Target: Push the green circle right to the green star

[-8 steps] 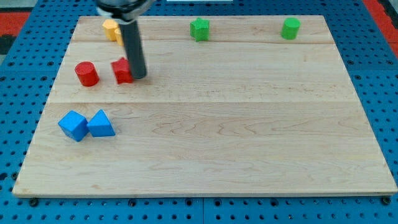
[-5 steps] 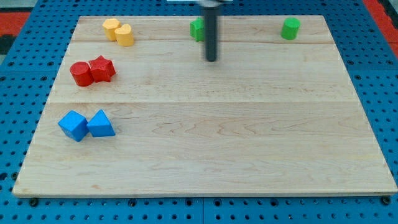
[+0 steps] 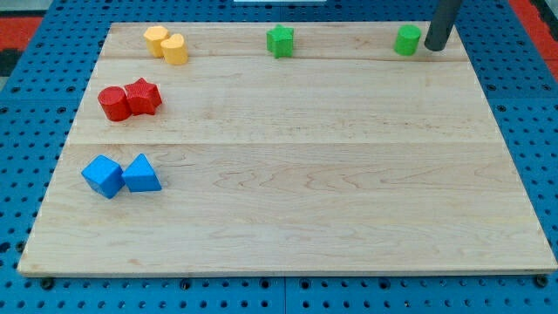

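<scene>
Rod tip (image 3: 433, 49), a plain tool without jaws, sits just right of green circle (image 3: 407, 40), green star (image 3: 280, 41) well left.

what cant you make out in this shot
- Camera view: whether my tip touches the green circle; it sits right beside the block on the view's right, and any gap is too small to tell.
- Camera view: the rod's upper part and the arm, cut off by the view's top edge.
- Camera view: the exact shapes of the two yellow blocks, too small to tell.
</scene>
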Tool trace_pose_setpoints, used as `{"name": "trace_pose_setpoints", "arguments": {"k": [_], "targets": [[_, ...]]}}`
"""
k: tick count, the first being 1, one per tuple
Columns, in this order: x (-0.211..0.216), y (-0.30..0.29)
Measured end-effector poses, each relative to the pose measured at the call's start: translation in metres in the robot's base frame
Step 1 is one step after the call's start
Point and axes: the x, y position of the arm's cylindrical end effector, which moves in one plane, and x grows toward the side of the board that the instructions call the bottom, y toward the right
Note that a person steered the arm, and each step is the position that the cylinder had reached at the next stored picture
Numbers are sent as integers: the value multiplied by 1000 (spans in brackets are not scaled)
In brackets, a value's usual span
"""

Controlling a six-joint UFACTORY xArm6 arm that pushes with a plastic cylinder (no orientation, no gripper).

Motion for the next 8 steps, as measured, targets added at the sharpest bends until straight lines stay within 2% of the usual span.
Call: {"name": "trace_pose_setpoints", "arguments": {"k": [1,3,4,5,6,8], "targets": [[-8,-11],[-7,-138],[-24,-123],[-34,-140],[-28,-181],[-25,-194]]}}
